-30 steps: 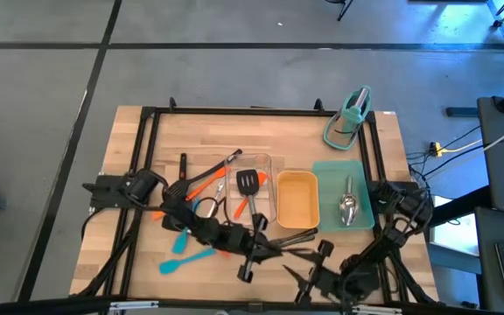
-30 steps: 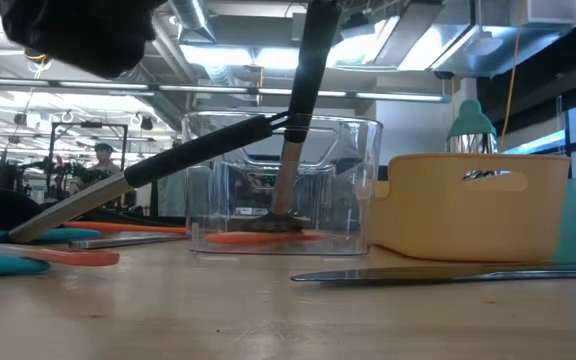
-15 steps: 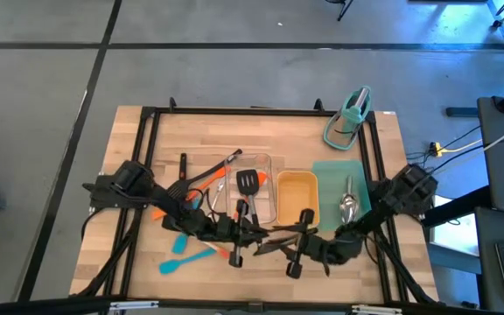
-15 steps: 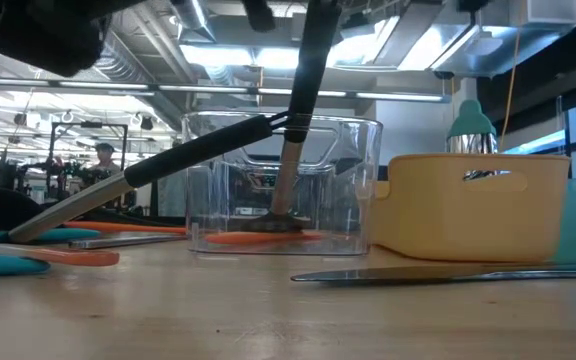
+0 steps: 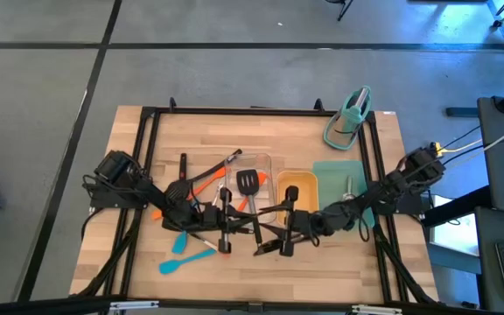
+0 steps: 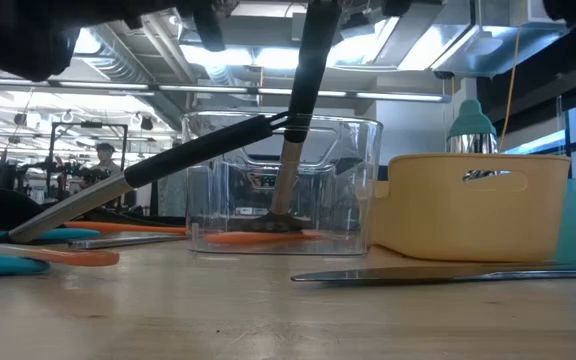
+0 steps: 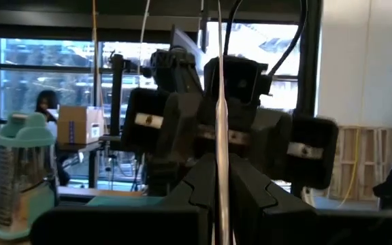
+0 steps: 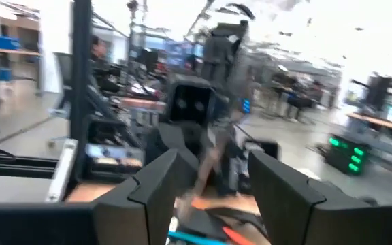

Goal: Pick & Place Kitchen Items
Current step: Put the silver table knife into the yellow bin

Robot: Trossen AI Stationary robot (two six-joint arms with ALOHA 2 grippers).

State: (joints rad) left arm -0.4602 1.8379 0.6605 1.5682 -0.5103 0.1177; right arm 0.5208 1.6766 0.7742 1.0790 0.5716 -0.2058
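Note:
My left gripper [image 5: 248, 229] hovers over the table's middle near the front, shut on a thin shiny steel utensil [image 7: 220, 102] seen edge-on in the left wrist view. My right gripper [image 5: 268, 241] faces it from the right, close by, fingers open [image 8: 206, 197]; nothing shows plainly between them. A black slotted turner [image 5: 249, 182] and an orange spatula sit in the clear tray [image 5: 269, 162], handles leaning on its rim. A steel spoon [image 5: 348, 206] lies on the teal mat. Blue spatulas [image 5: 186, 259] lie on the table at the near left. My left gripper pinches the thin steel utensil between its two fingers [image 7: 203, 197], flat faces against the pads. The fingers reach roughly level from the table's left. The strip [image 7: 221, 156] runs out past the fingertips toward the right arm. Which part of the utensil is held cannot be told.
The yellow tray [image 5: 297, 199] stands right of the clear tray, just beyond both grippers. A teal stand [image 5: 348, 118] is at the far right. A long steel utensil [image 6: 448, 272] lies flat near the front edge. Black frame rails [image 5: 147, 157] border the table.
Both grippers have moved away from the near edge toward the table's middle. My right gripper swung in from the near right, leftward and toward the trays, turning until it faces my left gripper. My left gripper drew back toward the left and far side, the steel utensil still in it.

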